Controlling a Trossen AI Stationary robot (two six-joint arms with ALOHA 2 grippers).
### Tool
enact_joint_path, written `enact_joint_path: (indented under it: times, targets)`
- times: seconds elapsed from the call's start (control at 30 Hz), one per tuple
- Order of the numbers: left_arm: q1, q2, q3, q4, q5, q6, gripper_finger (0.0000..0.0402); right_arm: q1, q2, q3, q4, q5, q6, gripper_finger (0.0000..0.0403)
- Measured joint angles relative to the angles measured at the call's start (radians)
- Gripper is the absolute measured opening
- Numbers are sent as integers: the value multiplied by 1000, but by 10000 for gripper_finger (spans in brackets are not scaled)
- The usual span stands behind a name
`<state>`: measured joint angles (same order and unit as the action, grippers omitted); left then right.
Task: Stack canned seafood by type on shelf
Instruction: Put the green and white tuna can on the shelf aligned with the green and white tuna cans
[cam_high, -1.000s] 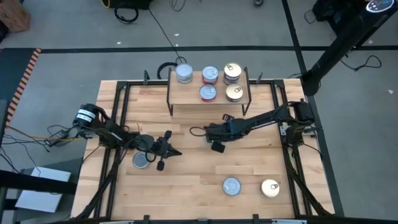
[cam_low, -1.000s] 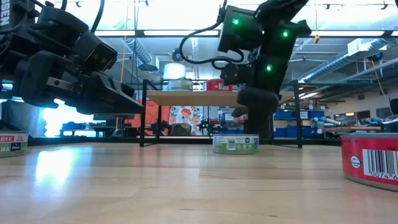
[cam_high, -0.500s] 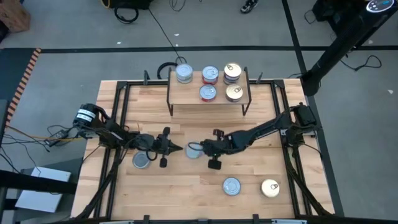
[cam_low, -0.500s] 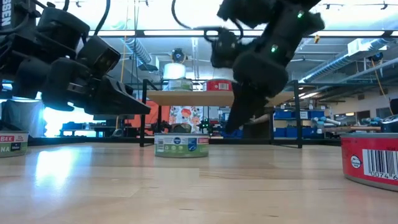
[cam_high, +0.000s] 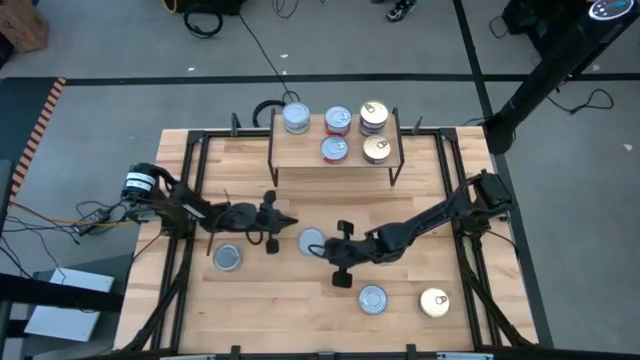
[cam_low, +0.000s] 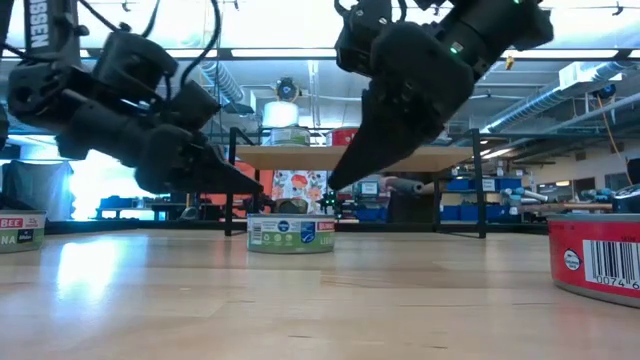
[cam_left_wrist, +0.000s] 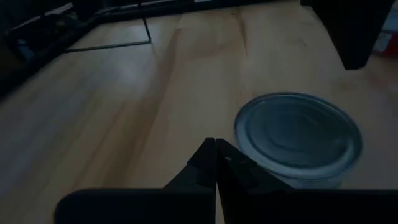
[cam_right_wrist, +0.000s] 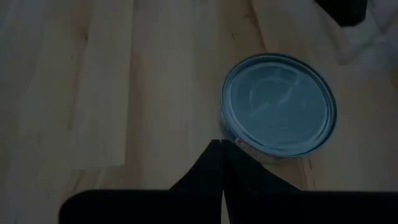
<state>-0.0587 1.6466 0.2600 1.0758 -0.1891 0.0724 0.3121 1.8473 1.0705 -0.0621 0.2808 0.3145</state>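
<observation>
- Nearest the front edge of the slatted light-wood worktop (cam_high: 300, 310) lie two tins: a silver-blue tin (cam_high: 372, 299) and, just beside it toward the right arm's side, a gold-topped tin (cam_high: 434, 302).
- In the low view a red-labelled tin with a barcode (cam_low: 596, 257) sits close at the picture's right edge, and another tin (cam_low: 21, 231) shows partly at the left edge.
- Another silver tin (cam_high: 228, 258) rests on the left arm's side of the worktop, beside the left arm.
- Mid-worktop stands a lone silver-blue tin with a green-and-white label (cam_high: 311, 241), apart from the others and between the two pincers.
- The left pincer (cam_high: 290, 221) hangs just beside that tin, its fingers pressed together and holding nothing; its tips point at the tin's rim.
- The right pincer (cam_high: 323, 250) comes in from the other side, also closed to a point and empty, its tips at the tin's edge.
- Toward the back stands the shelf (cam_high: 290, 155), a small light-wood board on thin black wire legs, carrying five tins: a silver one, two red-labelled ones and two gold ones.
- Beyond the worktop is grey floor with dark tape lines and black cables; a shoe shows at the top edge of the high view.
- The low view looks into a workshop with bright ceiling lights, pipes and blue storage bins.
</observation>
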Motion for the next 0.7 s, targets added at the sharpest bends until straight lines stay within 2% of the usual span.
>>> enact_joint_path:
  times: [0.23, 0.37, 0.53, 0.7]
  targets:
    - [13, 113, 91, -16, 50, 55, 6, 23, 0, -63, 92, 22, 12, 9]
    - [13, 159, 114, -4, 38, 58, 6, 21, 1, -85, 129, 12, 7, 9]
    - [15, 165, 115, 14, 19, 58, 6, 21, 55, -81, 178, -18, -4, 9]
    - [14, 168, 113, 17, 21, 58, 6, 21, 124, -35, 174, 39, -28, 8]
